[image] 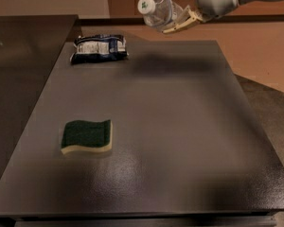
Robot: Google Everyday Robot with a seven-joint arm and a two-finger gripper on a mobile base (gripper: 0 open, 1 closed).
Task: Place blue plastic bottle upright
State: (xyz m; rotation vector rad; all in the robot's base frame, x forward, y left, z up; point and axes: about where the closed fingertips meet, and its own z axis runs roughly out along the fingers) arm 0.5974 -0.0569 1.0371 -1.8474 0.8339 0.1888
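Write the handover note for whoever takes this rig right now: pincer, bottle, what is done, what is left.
Pincer: shut on the blue plastic bottle, in the air over the far edge of the table, top right of the view.
Bottle: tilted near horizontal, white cap pointing left, touching nothing but the pincer.
Done: bottle grasped and off the table.
Left: turn it cap up, set it standing on the table, release.
Also there: snack packet at the far left, sponge at the near left.
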